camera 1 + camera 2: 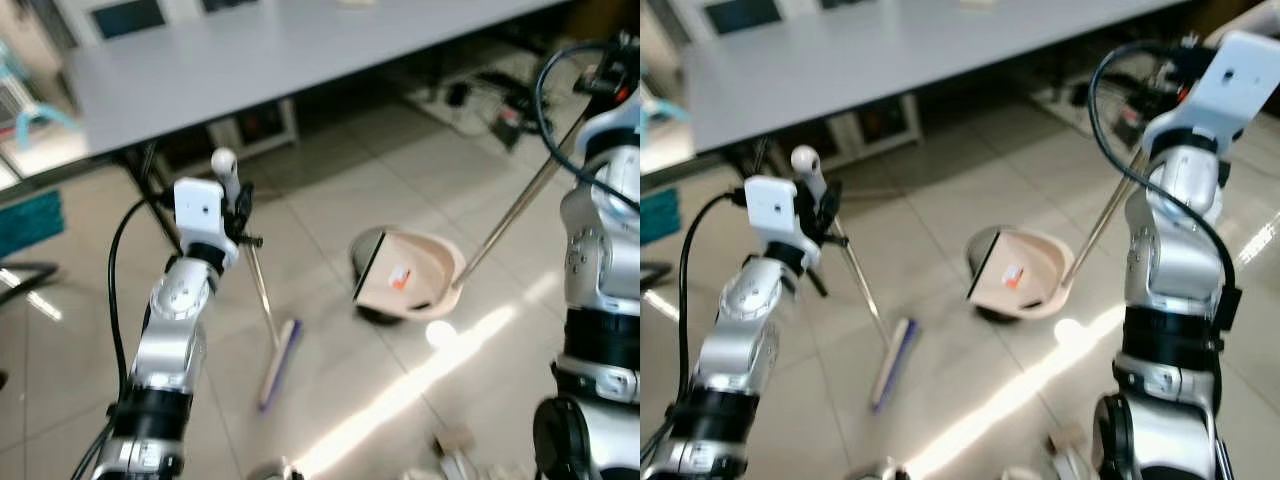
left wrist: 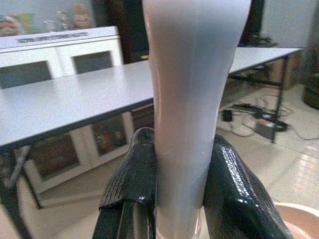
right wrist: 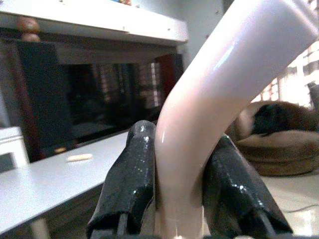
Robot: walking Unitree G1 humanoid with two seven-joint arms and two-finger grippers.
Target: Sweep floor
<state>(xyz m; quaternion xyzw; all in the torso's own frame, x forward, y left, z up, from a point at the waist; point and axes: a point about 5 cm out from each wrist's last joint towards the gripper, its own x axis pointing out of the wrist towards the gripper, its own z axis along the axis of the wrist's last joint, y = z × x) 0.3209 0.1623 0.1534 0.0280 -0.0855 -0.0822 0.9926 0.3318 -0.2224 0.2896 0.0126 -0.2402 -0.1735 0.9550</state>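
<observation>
1. The broom with a thin metal shaft and pale rounded grip [image 1: 258, 290] slants down across the pale tiled floor [image 1: 330, 200] to a flat, narrow head with a purplish edge, which rests on the tiles left of the dustpan.
2. The left gripper [image 2: 182, 191] is pinched on the broom's pale grip near its top; the black fingers [image 2: 134, 174] press against both sides of it, and the rounded end pokes up above the white wrist block.
3. The beige plastic dustpan on a long metal pole [image 1: 412, 275] is held up off the floor with its mouth facing the broom head; a small orange scrap [image 1: 399, 279] lies inside the pan.
4. The right gripper [image 3: 182, 186] is clamped around the dustpan's pale curved handle at the upper end of its pole, well above the pan.
5. A long grey table [image 1: 300, 50] stands behind both tools, with cables and a power strip [image 1: 490, 100] on the floor beyond it.
</observation>
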